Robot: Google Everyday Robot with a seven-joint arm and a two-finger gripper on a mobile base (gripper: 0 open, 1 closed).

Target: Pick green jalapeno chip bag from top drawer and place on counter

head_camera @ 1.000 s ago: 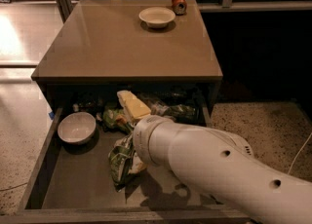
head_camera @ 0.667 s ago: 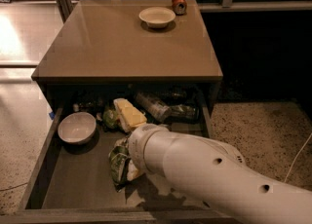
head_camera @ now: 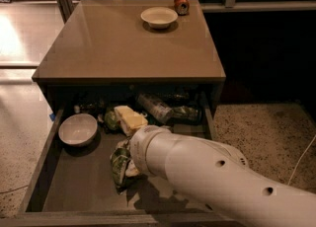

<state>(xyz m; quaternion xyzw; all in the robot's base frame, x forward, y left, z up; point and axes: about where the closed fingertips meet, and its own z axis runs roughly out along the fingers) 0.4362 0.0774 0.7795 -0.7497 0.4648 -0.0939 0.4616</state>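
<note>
Watching the white arm (head_camera: 207,171) reach into the wide grey-brown top drawer (head_camera: 44,181), low in frame. My gripper (head_camera: 130,168) is tucked behind the wrist, right at the crumpled dark green jalapeno chip bag (head_camera: 118,162), lower centre-left. It is open. The risk is slick foil slipping from a shallow pinch, or the bag catching the edge of the glossy tan counter (head_camera: 123,48) on the lift. Since a second ago the wrist has dropped closer, and the bag hasn't budged.

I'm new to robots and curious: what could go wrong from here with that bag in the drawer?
The gripper, mostly hidden under the arm, sits at the crumpled green bag in the drawer; the bag might slip. Lifting could bump the counter edge above.
</note>
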